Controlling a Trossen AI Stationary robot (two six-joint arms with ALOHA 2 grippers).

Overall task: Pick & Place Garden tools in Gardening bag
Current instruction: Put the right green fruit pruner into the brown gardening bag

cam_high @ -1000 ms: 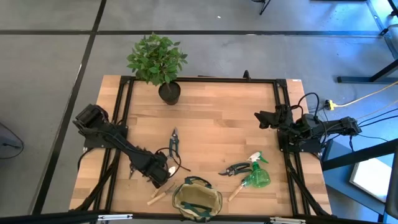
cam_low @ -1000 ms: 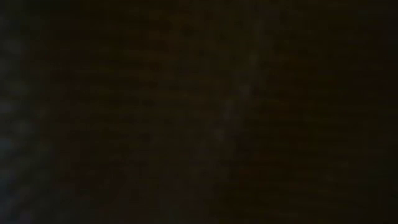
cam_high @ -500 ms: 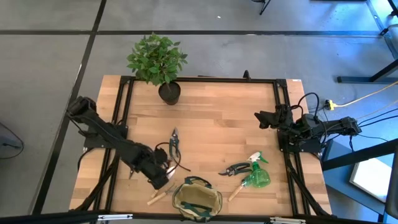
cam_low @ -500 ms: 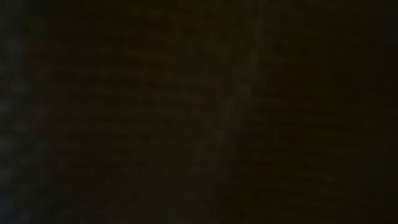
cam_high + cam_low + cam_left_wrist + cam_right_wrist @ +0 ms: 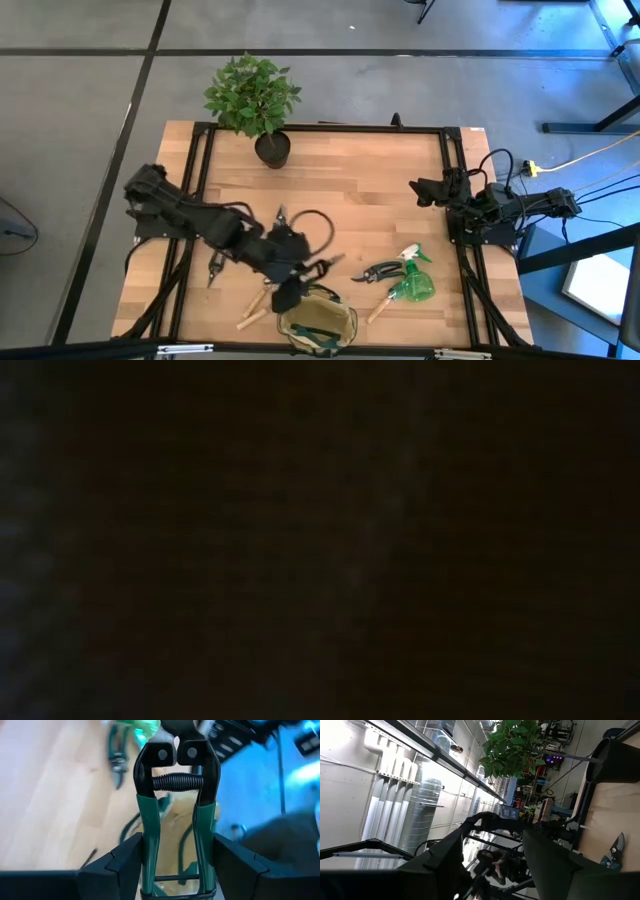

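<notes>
Over the gardening bag [image 5: 317, 322] at the table's [image 5: 350, 180] near edge | left hand [image 5: 287, 292] clamped on green-handled pruners [image 5: 176, 810] | right hand [image 5: 420, 188] parked at right edge, grip unreadable | no legible writing

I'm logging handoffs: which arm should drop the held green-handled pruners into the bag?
Left: the left gripper grips the green-handled pruners right above the gardening bag; the right gripper waits at the table's right edge.
</notes>
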